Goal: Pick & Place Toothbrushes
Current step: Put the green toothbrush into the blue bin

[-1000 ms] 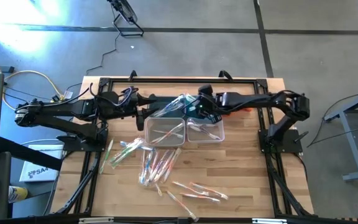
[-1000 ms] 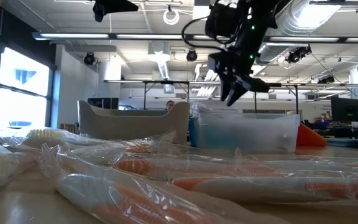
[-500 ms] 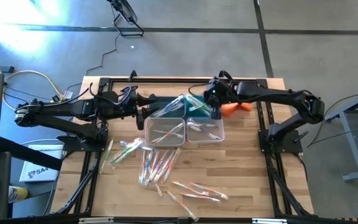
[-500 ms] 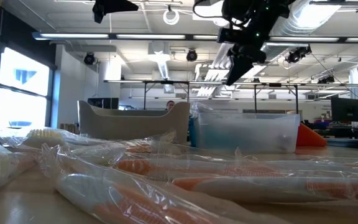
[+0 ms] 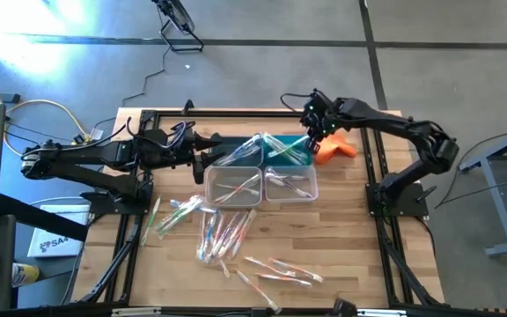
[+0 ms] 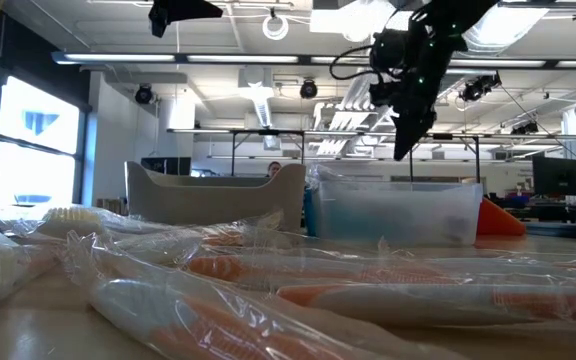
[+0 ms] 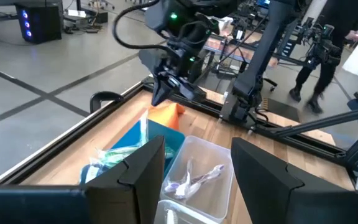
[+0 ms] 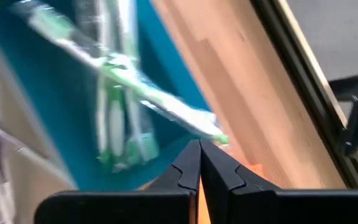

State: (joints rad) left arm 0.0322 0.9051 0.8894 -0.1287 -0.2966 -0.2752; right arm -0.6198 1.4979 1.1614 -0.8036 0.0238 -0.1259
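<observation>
Many wrapped toothbrushes lie loose on the wooden table; more lie near its front. Green ones lie in the blue bin, and one rests across its rim. Whitish ones lie in a clear bin. My right gripper hangs shut and empty over the blue bin's right edge, next to the orange cloth; it points steeply down. My left gripper waits open and empty at the far left of the bins.
A second clear bin stands left of the first, in front of another bin. A black frame rail runs along the table's far edge. Bare wood shows at the right of the loose toothbrushes.
My right gripper has risen a little from above the blue bin and gone toward the table's far right, to the blue bin's edge by the orange cloth. Its wrist has rolled and its fingers have shut on nothing.
</observation>
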